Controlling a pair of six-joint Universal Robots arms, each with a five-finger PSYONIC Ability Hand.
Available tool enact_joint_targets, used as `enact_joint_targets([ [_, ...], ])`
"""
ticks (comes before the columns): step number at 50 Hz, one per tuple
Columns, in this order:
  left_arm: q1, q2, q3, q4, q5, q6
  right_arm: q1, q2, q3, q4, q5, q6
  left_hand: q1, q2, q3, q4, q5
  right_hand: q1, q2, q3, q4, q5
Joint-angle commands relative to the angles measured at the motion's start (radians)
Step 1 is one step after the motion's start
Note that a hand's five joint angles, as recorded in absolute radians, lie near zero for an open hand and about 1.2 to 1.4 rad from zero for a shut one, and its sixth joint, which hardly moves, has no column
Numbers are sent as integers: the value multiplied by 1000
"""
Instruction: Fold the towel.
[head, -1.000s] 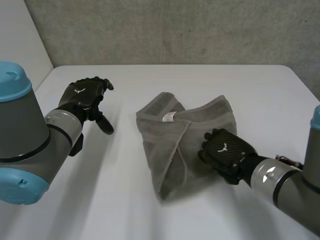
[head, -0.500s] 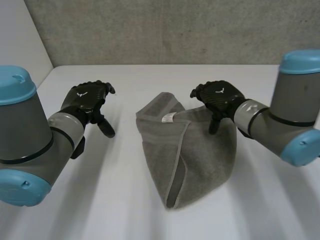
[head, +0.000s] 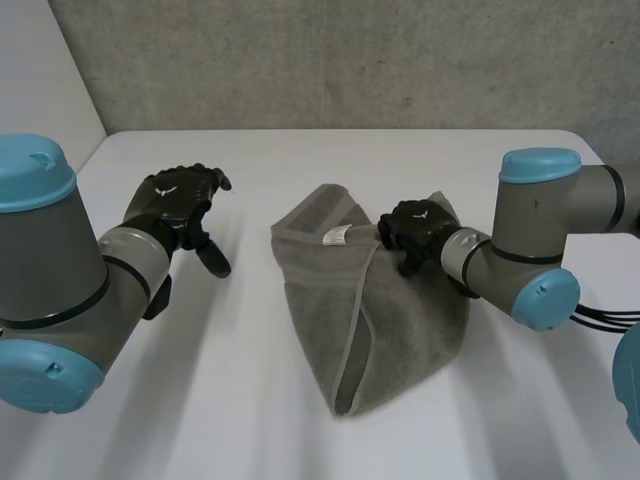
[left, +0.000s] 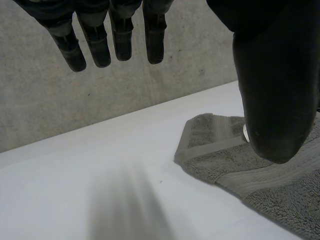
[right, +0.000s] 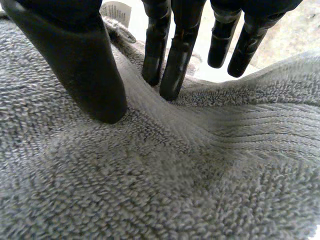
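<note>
The grey towel (head: 385, 320) lies folded in the middle of the white table (head: 250, 400), with a white label (head: 338, 235) near its far edge. My right hand (head: 410, 230) rests on that far edge just right of the label. At the hand, its thumb (right: 85, 65) and fingers (right: 170, 65) press into the towel (right: 150, 175) and pinch a raised ridge of cloth between them; the label (right: 116, 10) lies just past the fingertips. My left hand (head: 178, 200) hovers over bare table left of the towel, its fingers (left: 115, 40) straight and empty, the towel's corner (left: 215, 150) beyond its thumb.
A grey wall (head: 350, 60) runs close behind the table's far edge. Bare white table surrounds the towel on the left and near sides. My right arm (head: 530, 250) reaches in from the right.
My right hand left the towel's near right part, swung to the far edge and came down beside the label, fingers closing on cloth. The towel now lies flatter. My left hand stayed put.
</note>
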Motion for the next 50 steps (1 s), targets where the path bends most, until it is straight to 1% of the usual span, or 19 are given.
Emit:
enact_joint_targets([
  [1,0,1,0,0,0,-1,0,3,5,10,-6,-2,-44,-36,-48,-54,-26,59,59,-46,-76,64],
  [6,0,1,0,0,0,1,0,-14,10,9,-22,-2,-47,-39,-48,-54,-29,427,426,-46,-76,432],
  [11,0,1,0,0,0,-1,1,-102,53,-10,-29,1,-47,-39,-48,-54,-29,428,428,-46,-76,433],
  [17,0,1,-2,-1,0,-1,-23,-304,235,-166,-19,3,-47,-39,-48,-54,-29,428,428,-46,-76,433],
  [21,-1,1,-2,-2,-2,-1,-127,-446,407,-232,-37,0,-47,-39,-48,-54,-29,428,428,-46,-76,433],
  [27,-8,1,-2,-2,0,1,-244,-539,548,-243,-45,-17,-47,-39,-48,-54,-29,428,428,-46,-76,433],
  [30,-15,1,-2,-2,0,1,-330,-580,631,-241,-100,-48,-47,-39,-48,-54,-29,428,428,-46,-76,433],
  [32,-26,0,-2,-2,2,1,-417,-608,713,-229,-201,-104,-50,-42,-48,-54,-32,428,428,-46,-76,433],
  [33,-26,0,-2,-2,2,1,-417,-608,714,-229,-201,-105,-50,-42,-48,-54,-32,428,428,-46,-76,433],
  [35,-31,-6,-2,-2,2,2,-484,-629,784,-214,-282,-161,-50,-42,-48,-54,-32,428,428,-46,-76,433],
  [41,-61,-32,2,0,2,4,-549,-658,843,-132,-361,-240,-50,-42,-48,-54,-32,428,428,-46,-76,433],
  [42,-64,-38,3,0,2,4,-563,-669,847,-85,-378,-275,-50,-42,-48,-54,-32,289,289,-46,-76,295],
  [43,-64,-38,3,0,2,4,-572,-681,849,-32,-396,-321,-50,-42,-48,-54,-32,-102,-102,-46,-76,-96],
  [44,-66,-43,5,0,2,4,-572,-681,849,-31,-396,-321,-50,-42,-48,-54,-32,-105,-106,-46,-76,-100],
  [45,-66,-45,6,0,2,4,-578,-697,849,20,-419,-380,-50,-42,-48,-54,-32,-477,-478,-46,-76,-472],
  [46,-66,-45,6,0,2,4,-578,-697,849,21,-419,-381,-50,-42,-48,-54,-32,-481,-481,-46,-76,-476],
  [47,-66,-46,6,0,2,5,-589,-718,843,73,-445,-430,-50,-42,-48,-54,-32,-699,-699,-46,-76,-694],
  [48,-67,-46,9,0,2,5,-601,-746,837,110,-463,-456,-50,-42,-48,-54,-32,-780,-780,-46,-76,-774],
  [50,-69,-46,12,0,3,5,-606,-773,826,133,-474,-458,-50,-42,-48,-54,-32,-794,-794,-46,-76,-788],
])
